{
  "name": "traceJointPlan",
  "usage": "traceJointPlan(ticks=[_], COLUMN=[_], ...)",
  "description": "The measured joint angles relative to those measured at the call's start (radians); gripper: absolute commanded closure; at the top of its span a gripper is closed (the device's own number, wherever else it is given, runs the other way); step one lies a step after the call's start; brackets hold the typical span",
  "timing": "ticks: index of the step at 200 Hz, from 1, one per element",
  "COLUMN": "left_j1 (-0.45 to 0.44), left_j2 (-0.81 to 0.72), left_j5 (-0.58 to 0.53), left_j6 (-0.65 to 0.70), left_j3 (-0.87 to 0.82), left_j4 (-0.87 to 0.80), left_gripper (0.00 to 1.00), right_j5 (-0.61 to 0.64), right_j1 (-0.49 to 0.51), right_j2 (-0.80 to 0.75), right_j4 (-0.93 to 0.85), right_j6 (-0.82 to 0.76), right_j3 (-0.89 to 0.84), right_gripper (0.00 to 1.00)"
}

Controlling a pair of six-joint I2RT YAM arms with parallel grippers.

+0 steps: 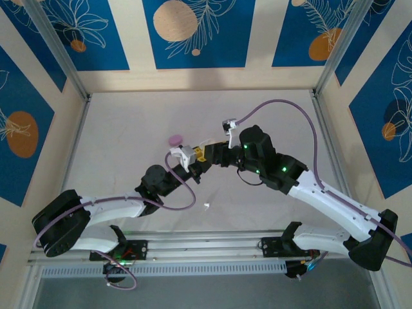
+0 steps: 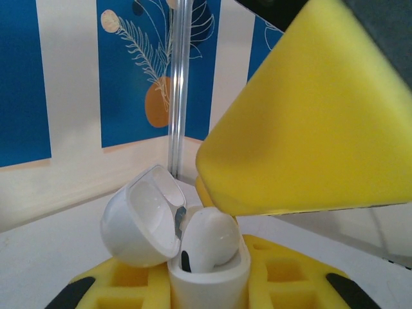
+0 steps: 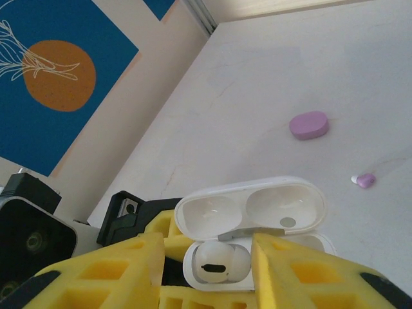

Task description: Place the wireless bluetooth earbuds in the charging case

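- Seating the white earbud (image 3: 215,264) is judged to be the step in hand; it sits in the left-hand well of the open charging case (image 3: 257,211), as the right wrist view shows it, with its rounded head above the rim.
- Left gripper (image 2: 207,290): clamped on the body of the case, whose lid is hinged back; hold this grip steady so that the case does not tip.
- Right gripper (image 3: 207,254): fingers apart, one on either side of the bud; a gap shows on one side; the other finger lies very near the bud, and contact there cannot be told.
- To do the step well, draw the right gripper straight up along the axis of the well; avoid any sideways drag, which could lift the bud out or knock the lid; confirm that the bud lies fully down before going on.
- Second well: hidden behind a right finger; whether it is filled cannot be told.
- Other items: a lilac case (image 3: 309,125) lies closed on the table (image 1: 129,122), with a lilac bud (image 3: 365,180) near it; a small white piece (image 1: 206,205), probably the second white bud, lies nearer the arm bases.
- Room: both grippers meet above mid-table, well apart from the walls and the frame posts (image 1: 64,61); open table lies on all sides; the purple cable (image 1: 280,101) looping over the right arm is the likelier snag.
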Motion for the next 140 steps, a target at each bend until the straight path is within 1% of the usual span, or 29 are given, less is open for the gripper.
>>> traceJointPlan(ticks=[13, 48, 92, 115, 140], left_j1=[0.0, 0.0, 0.0, 0.0, 0.0], left_j2=[0.0, -0.008, -0.084, -0.161, -0.269], left_j5=[0.0, 0.0, -0.036, -0.087, -0.151], left_j6=[0.0, 0.0, 0.021, 0.04, 0.071], left_j3=[0.0, -0.001, -0.033, -0.046, -0.054], left_j4=[0.007, 0.032, 0.023, -0.039, -0.137], left_gripper=[0.87, 0.87, 0.88, 0.88, 0.88], right_j5=[0.002, 0.002, 0.031, 0.048, 0.042], right_j1=[0.0, 0.0, -0.009, -0.046, -0.123], right_j2=[0.0, -0.007, -0.089, -0.127, -0.127], right_j4=[-0.019, -0.06, -0.146, -0.224, -0.321], right_j6=[-0.001, -0.003, -0.007, 0.012, 0.066], right_j3=[0.013, 0.048, 0.055, 0.063, 0.051], right_gripper=[0.55, 0.52, 0.53, 0.53, 0.54])
